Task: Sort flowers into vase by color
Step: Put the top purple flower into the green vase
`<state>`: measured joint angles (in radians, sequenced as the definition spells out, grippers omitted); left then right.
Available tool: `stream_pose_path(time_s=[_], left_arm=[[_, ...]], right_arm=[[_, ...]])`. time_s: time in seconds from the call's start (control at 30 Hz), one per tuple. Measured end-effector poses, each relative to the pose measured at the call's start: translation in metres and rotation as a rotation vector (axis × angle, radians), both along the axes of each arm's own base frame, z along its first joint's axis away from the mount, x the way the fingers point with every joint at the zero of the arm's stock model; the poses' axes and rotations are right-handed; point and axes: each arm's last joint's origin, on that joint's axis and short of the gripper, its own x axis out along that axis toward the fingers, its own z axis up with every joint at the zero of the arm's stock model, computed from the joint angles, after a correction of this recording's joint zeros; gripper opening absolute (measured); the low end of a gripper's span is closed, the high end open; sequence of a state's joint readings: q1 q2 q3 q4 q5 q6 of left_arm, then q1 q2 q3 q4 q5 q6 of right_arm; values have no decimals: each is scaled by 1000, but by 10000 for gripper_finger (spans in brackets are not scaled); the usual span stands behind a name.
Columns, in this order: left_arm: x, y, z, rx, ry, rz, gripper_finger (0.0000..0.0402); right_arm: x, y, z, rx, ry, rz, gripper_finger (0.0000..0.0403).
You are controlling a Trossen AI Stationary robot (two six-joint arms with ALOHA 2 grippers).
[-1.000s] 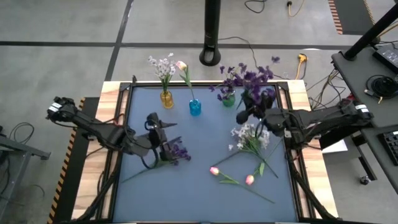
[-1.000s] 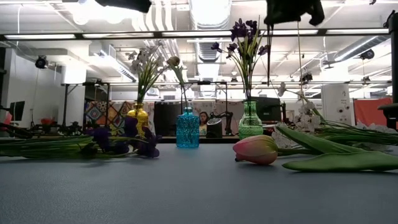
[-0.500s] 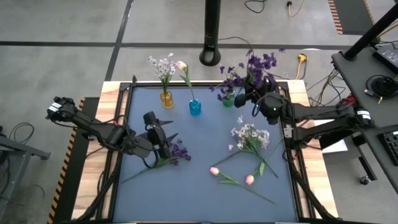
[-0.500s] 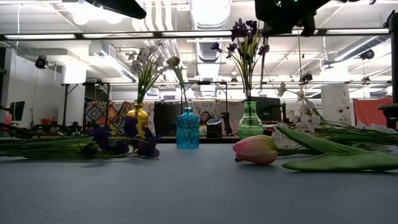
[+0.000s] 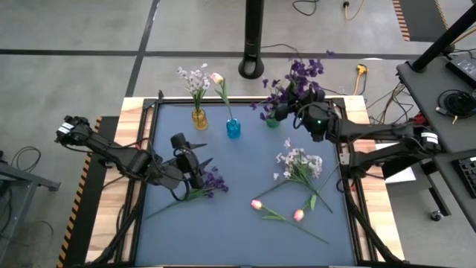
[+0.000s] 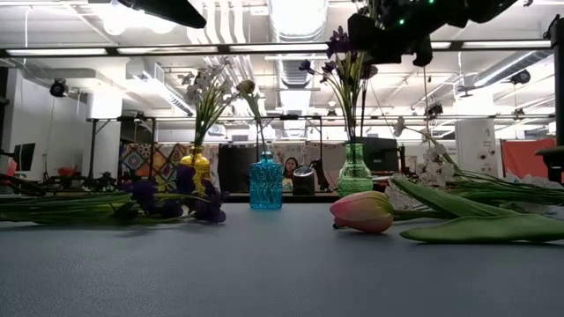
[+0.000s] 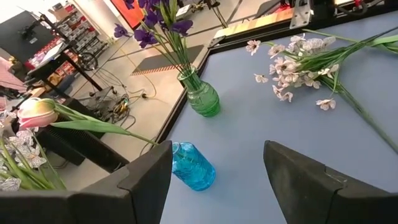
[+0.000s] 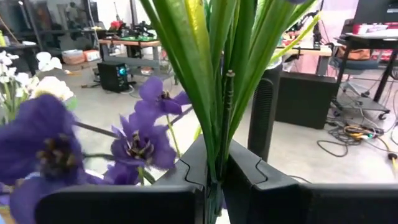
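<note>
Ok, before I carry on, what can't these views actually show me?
- High view: green vase mouth, hidden by purple blooms and the right gripper; whether the held stem is inside can't be told.
- Low view: right gripper cut off by the top edge.
- Right wrist view: vases out of frame.

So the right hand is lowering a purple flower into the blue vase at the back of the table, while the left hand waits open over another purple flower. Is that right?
Not quite. The right hand holds its purple flower over the green vase, not the blue vase, which holds a pink tulip; the high view shows this. The left hand does wait open by another purple flower.
</note>
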<state>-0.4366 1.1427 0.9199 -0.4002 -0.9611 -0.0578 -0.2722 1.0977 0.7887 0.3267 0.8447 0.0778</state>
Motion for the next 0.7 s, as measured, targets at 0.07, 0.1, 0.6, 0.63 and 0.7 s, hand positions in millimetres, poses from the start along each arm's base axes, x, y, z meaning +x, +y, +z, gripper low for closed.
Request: stream_pose_path(time_s=[0.07,0.1,0.6,0.63,0.7], left_arm=[[0,0,0,0,1,0,236],[0,0,0,0,1,0,236],[0,0,-1,3,7,-1,236],[0,0,-1,3,7,-1,236],[0,0,-1,2,7,-1,236]], right_arm=[[2,-3,-1,0,-5,8,22],[3,-5,-2,-1,-10,14,22],[12,-13,-16,10,49,6,23],[12,-13,-16,12,54,6,24],[13,-13,-18,15,60,6,31]])
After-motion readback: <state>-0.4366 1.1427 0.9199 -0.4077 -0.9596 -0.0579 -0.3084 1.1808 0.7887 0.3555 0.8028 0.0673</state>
